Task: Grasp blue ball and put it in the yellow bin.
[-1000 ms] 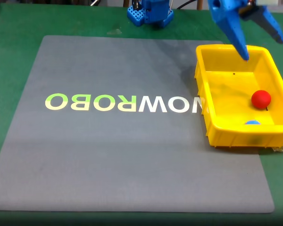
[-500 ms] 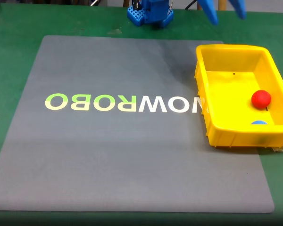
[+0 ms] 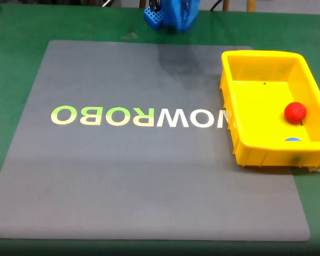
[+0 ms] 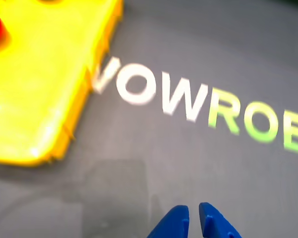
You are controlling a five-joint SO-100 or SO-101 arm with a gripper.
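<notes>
blue ball [image 3: 292, 141]: in yellow bin [image 3: 230, 96], near wall, beside red ball [image 3: 295, 112]
jaws [image 4: 193, 218]: nearly closed, empty, over mat, well apart from ball

Setting: robotics lab or demonstration bench.
Surface: green table covering [image 3: 10, 64] under a grey mat [image 3: 122, 176].
Marking: the mat carries printed "NOWROBO" lettering [image 3: 138, 116].
Equipment: blue 3D-printed arm base [image 3: 170, 15] at the far edge.
</notes>
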